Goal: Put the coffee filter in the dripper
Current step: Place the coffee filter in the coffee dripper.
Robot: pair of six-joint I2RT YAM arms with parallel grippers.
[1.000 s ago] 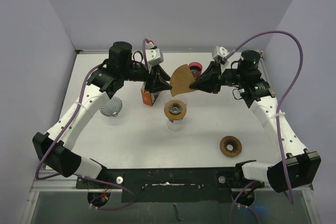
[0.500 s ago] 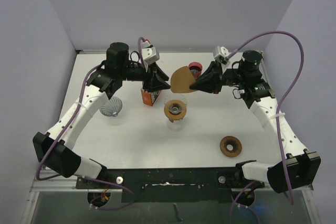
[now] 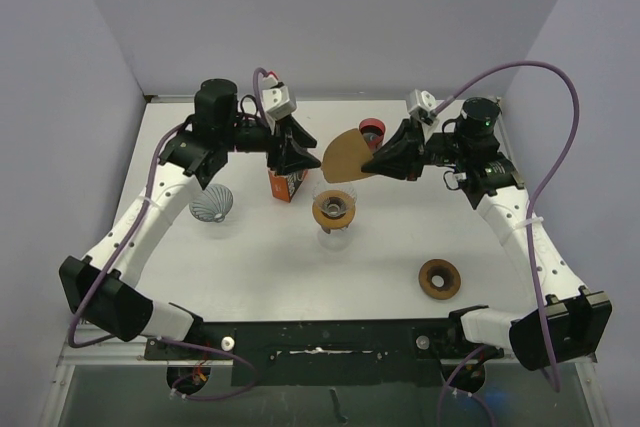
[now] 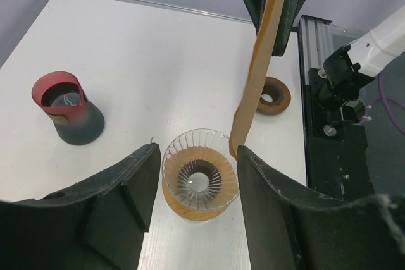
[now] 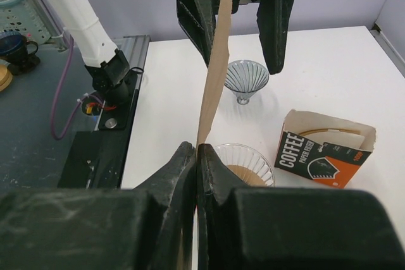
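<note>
My right gripper (image 5: 197,154) is pinched tight on the lower edge of the brown coffee filter (image 5: 214,74), which hangs edge-on in the air over the glass dripper (image 5: 243,164). My left gripper (image 4: 197,153) has its 2 fingers spread apart, empty, facing the filter.

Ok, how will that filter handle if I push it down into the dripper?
Probably very light and thin: the filter shows edge-on as a sliver, pinched at one end by the right gripper. It stands nearly straight, so it has some stiffness, but would likely crease under a push. The dripper looks like glass and might slide.
</note>
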